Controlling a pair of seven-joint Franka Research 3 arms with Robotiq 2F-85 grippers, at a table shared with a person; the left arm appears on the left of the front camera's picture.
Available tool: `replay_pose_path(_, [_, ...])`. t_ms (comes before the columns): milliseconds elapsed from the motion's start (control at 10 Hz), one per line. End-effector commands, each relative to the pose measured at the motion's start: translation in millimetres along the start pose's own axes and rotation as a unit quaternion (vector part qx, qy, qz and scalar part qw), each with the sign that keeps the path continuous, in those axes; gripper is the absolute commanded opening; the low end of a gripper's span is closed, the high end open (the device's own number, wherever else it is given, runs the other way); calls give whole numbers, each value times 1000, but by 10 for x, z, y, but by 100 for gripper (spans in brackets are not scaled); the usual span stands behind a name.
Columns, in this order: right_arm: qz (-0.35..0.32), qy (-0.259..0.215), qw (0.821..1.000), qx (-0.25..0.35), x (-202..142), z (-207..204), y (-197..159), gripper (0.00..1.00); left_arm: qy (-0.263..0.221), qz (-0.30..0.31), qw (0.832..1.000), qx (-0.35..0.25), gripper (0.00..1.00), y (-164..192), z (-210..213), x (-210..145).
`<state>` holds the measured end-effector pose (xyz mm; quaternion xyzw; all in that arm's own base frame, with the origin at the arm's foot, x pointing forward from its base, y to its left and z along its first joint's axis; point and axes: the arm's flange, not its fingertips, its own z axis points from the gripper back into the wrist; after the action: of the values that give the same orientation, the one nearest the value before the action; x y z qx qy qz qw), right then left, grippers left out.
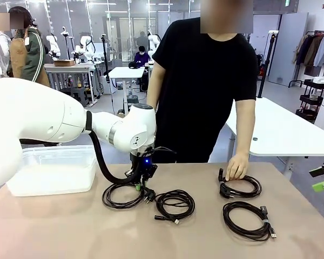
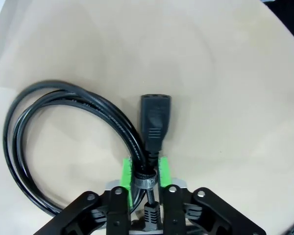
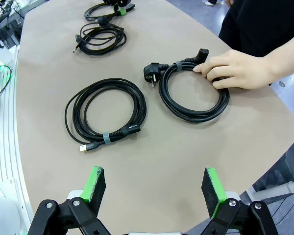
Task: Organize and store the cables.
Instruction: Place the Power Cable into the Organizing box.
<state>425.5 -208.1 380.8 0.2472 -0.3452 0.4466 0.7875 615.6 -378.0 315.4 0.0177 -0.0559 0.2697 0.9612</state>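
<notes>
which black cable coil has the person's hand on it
The thin black coiled power cable on the robot's right, at the far side; it alone lies under the person's hand.

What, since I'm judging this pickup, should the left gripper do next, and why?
Probably lift straight up. The left gripper has its green pads closed on the banded neck of the black coiled power cable, which lies flat on the tan table; the clear plastic bin stands beside it.

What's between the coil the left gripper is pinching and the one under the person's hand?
A third coil, untouched, lies beside the gripped coil in the front view.
</notes>
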Motion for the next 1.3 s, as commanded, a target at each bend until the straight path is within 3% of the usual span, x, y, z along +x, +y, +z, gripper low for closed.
replay_pose_path(0, [-11,8,1000,-2,39,-4,-10,100,34,-15,999,4,0,-31,94,78])
replay_pose_path(300, [-11,8,1000,-2,39,-4,-10,100,37,-58,998,-2,0,110,588,174])
replay_pose_path(400, [-11,8,1000,-2,39,-4,-10,100,23,-80,996,-2,6,203,829,197])
replay_pose_path(700, [-11,8,1000,-2,39,-4,-10,100,-7,-132,991,-20,6,468,1408,104])
replay_pose_path(900, [-11,8,1000,-2,39,-4,-10,100,-30,-158,986,-34,6,608,1589,-52])
replay_pose_path(1000, [-11,8,1000,-2,39,-4,-10,100,-13,-123,992,-31,6,336,1569,147])
replay_pose_path(1200, [-11,8,1000,-2,39,-4,-10,100,-13,-123,992,-31,6,336,1569,147])
